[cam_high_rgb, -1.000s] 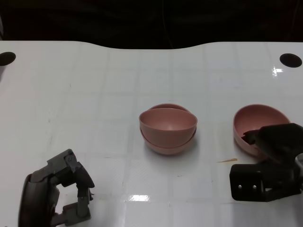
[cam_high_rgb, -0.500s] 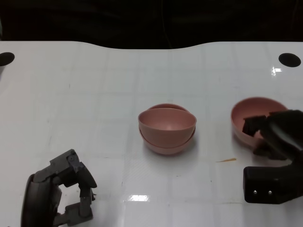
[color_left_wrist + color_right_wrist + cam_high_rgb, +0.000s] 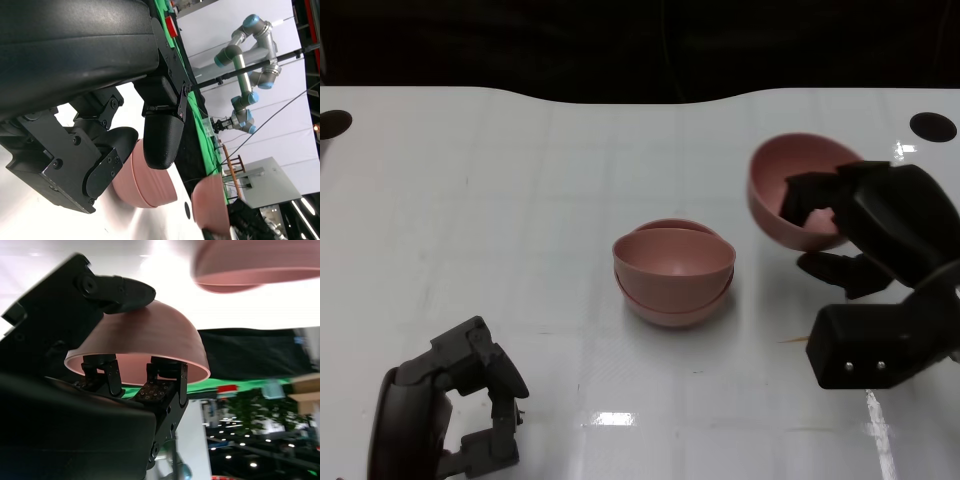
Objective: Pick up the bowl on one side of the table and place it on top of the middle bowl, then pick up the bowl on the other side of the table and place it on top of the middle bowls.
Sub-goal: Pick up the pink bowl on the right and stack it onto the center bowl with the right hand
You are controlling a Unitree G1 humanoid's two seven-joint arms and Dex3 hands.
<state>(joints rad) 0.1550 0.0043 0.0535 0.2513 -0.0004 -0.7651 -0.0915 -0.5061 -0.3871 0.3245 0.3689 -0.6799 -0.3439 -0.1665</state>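
**Rim grip on a tilted bowl, with the stack to the left**

The right hand's fingers (image 3: 162,380) reach inside the pink bowl (image 3: 798,190) while another digit presses on its outer wall, so the hand pinches the bowl by its rim. The right hand (image 3: 880,225) holds it clear of the bench (image 3: 520,200), tilted with its opening turned toward the hand, at the right of the scene and slightly farther than the stack. The left hand (image 3: 455,405) sits at the near left, fingers curled loosely and apart, holding nothing.

The middle stack (image 3: 673,272) already carries one bowl nested in another, the upper one sitting slightly askew.

The main risk is probably the grip: a smooth curved wall pinched at one edge could pivot or slip as the arm swings left. A second risk lies in the release. If the bowl arrives tilted or off-centre, its rim could catch the askew upper bowl, push the stack across the glossy bench, or settle crooked. Fingers inside the bowl may also drag it back out when withdrawn.
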